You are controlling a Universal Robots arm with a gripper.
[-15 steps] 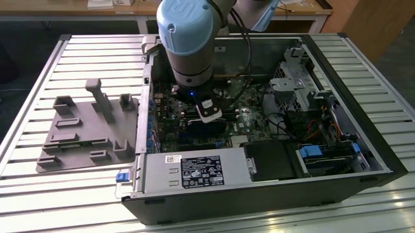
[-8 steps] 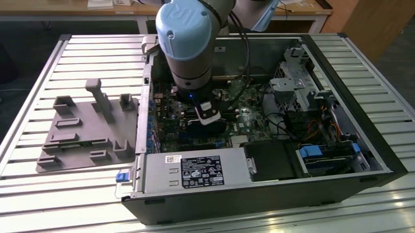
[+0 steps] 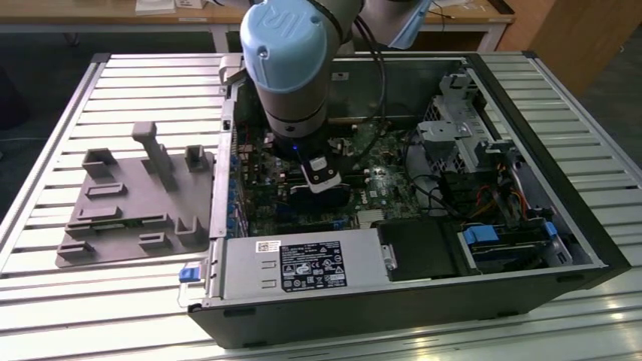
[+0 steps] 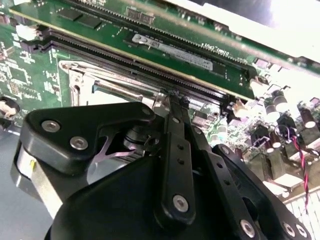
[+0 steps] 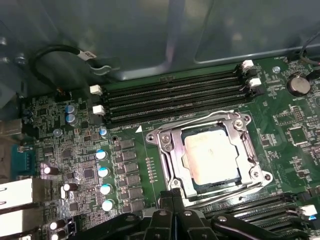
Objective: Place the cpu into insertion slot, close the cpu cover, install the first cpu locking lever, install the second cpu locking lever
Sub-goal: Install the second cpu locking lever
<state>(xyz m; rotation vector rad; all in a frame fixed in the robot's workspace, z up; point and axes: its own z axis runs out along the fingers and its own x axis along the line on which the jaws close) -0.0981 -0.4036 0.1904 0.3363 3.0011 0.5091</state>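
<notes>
The cpu [image 5: 210, 155], a pale silver square, lies flat in its socket on the green motherboard. The cpu cover [image 5: 167, 150], a silver frame, is down around it. Thin wire levers run along the socket's sides [image 5: 195, 122] [image 5: 235, 192]; whether they are latched I cannot tell. My gripper [image 5: 172, 194] is shut, its black fingertips together just at the socket's edge, nothing visibly held. In the second wrist view the gripper [image 4: 172, 97] tips meet beside the silver socket frame [image 4: 100, 80]. The exterior view has the gripper [image 3: 323, 197] low inside the open computer case [image 3: 592, 248].
Black memory slots [image 5: 175, 97] run beside the socket, one holding a memory stick [image 4: 175, 52]. A power supply [image 3: 301, 267] and drive cage [image 3: 461, 128] crowd the case, with cables [image 3: 431, 188]. A grey fixture [image 3: 131, 203] sits outside at the exterior view's left on the slatted table [image 3: 60, 316].
</notes>
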